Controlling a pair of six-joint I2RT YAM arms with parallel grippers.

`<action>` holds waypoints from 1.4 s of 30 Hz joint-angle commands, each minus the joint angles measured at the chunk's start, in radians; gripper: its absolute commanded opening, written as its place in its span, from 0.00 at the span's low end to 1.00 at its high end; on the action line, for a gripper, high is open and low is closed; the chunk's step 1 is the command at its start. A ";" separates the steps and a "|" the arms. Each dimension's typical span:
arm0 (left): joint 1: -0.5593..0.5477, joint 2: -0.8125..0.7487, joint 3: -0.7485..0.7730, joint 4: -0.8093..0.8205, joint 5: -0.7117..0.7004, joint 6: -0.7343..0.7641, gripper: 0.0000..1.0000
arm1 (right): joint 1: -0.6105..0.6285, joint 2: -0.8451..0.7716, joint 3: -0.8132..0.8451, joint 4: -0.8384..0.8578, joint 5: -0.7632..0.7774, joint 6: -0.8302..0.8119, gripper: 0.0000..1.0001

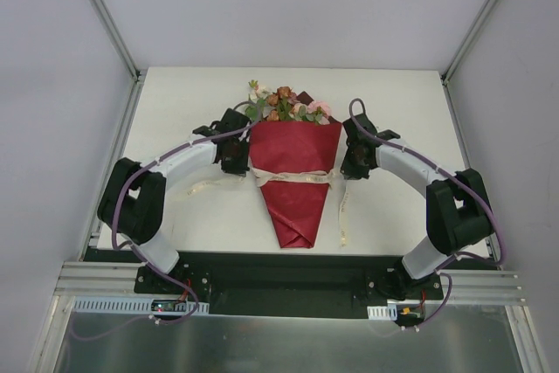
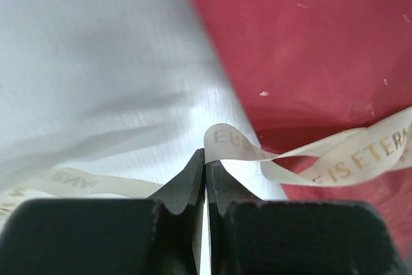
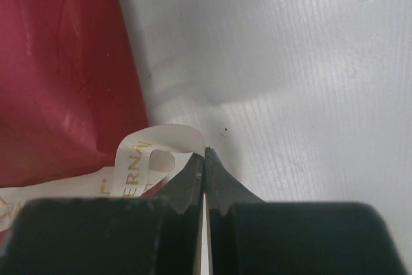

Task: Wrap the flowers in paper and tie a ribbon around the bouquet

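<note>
The bouquet lies in the middle of the table, point toward me, a dark red paper [image 1: 295, 163] cone with the flowers [image 1: 284, 104] at its far end. A cream ribbon [image 1: 293, 178] crosses the cone's middle. One tail trails left on the table, and the other tail [image 1: 342, 216] runs toward the near edge. My left gripper [image 1: 242, 169] stands at the cone's left edge. In the left wrist view the gripper [image 2: 205, 154] is shut on a loop of ribbon [image 2: 226, 143] beside the paper [image 2: 309, 43]. My right gripper [image 1: 348, 172] is at the cone's right side. Its wrist view shows the gripper [image 3: 205, 152] shut on a ribbon [image 3: 161, 141] loop by the paper [image 3: 58, 82].
Grey enclosure walls with metal posts [image 1: 105, 15] stand close on the left, right and back of the white table [image 1: 402, 102]. A black base rail [image 1: 288, 281] runs along the near edge between the arm bases.
</note>
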 commanded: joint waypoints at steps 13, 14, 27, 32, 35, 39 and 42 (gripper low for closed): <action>0.719 -0.318 -0.517 0.090 0.147 -0.769 0.00 | -0.242 -0.068 -0.206 0.065 0.179 0.449 0.00; 0.733 -0.324 -0.527 0.112 0.147 -0.774 0.00 | -0.253 -0.057 -0.203 0.080 0.182 0.443 0.00; 1.087 -0.372 -0.532 0.101 0.152 -0.700 0.00 | -0.514 0.038 -0.128 0.143 0.190 0.458 0.00; 1.199 -0.378 -0.497 0.072 0.146 -0.659 0.00 | -0.612 0.059 -0.074 0.123 0.234 0.434 0.00; 1.247 -0.384 -0.463 0.052 0.124 -0.653 0.00 | -0.667 0.062 -0.065 0.123 0.225 0.445 0.00; 1.273 -0.370 -0.382 0.021 0.101 -0.641 0.00 | -0.712 0.065 -0.028 0.115 0.244 0.438 0.00; 1.277 -0.338 -0.343 0.015 0.084 -0.636 0.00 | -0.738 0.075 -0.014 0.123 0.239 0.448 0.00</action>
